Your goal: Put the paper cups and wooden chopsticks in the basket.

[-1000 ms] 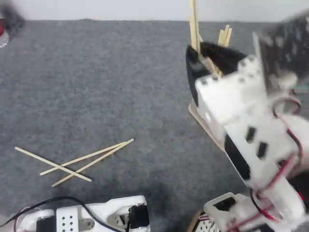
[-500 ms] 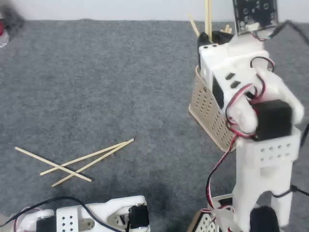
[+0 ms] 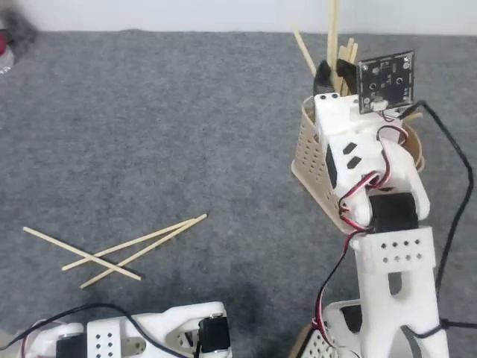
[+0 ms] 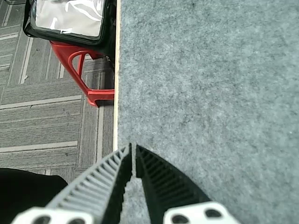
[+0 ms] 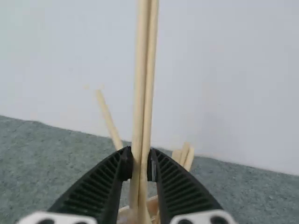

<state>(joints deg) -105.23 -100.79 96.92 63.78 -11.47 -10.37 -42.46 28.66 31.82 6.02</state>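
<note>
The right gripper (image 5: 138, 164) clamped upright wooden chopsticks (image 5: 144, 70), the basket (image 3: 313, 160) directly beneath it. The left gripper (image 4: 134, 156) sat closed and empty above the table edge (image 4: 116, 93)

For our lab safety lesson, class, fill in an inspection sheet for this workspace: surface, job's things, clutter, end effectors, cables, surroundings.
Surface: grey felt table, flat.
Job's things: three loose chopsticks lie crossed on the felt. The basket has standing chopsticks in it. Paper cups cannot be told.
Clutter: blurred red and white thing at the far corner.
End effectors: right end effector shut on held chopsticks, upright over the basket. Left end effector shut, empty, at the table edge.
Cables: red and black wires run along the right arm.
Surroundings: white wall, tiled floor, red frame.
</note>
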